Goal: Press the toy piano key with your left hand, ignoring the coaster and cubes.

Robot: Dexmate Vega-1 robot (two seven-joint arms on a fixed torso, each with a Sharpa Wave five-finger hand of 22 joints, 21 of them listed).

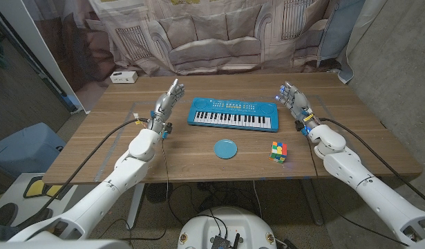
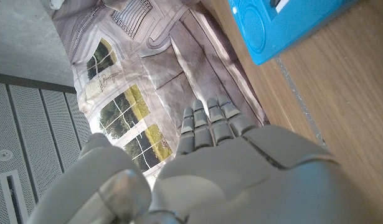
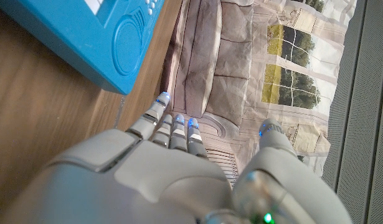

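One blue toy piano (image 1: 233, 115) sits at the table's (image 1: 198, 162) centre rear, between the left hand (image 1: 166, 104) and right hand (image 1: 296, 102), both empty with fingers extended, slightly apart. Nearer the front: one blue coaster (image 1: 225, 149) and one multicoloured puzzle cube (image 1: 278, 151). One white box (image 1: 123, 77) sits at the rear left corner; no lettering is legible.

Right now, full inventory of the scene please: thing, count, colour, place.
toy piano: 1, blue with white and black keys, table centre, between the two hands
coaster: 1, blue, round, in front of the piano, nearer the robot
cube: 1 seen, multicoloured puzzle cube, to the right of the coaster
small box: 1, white, far left corner of the table
table: 1, wooden
backdrop cloth: 1, printed with a sofa and windows, behind the table
left hand: 1, grey, left of the piano, holding nothing, fingers apart, not touching the piano
right hand: 1, grey with blue-lit fingertips, right of the piano, holding nothing
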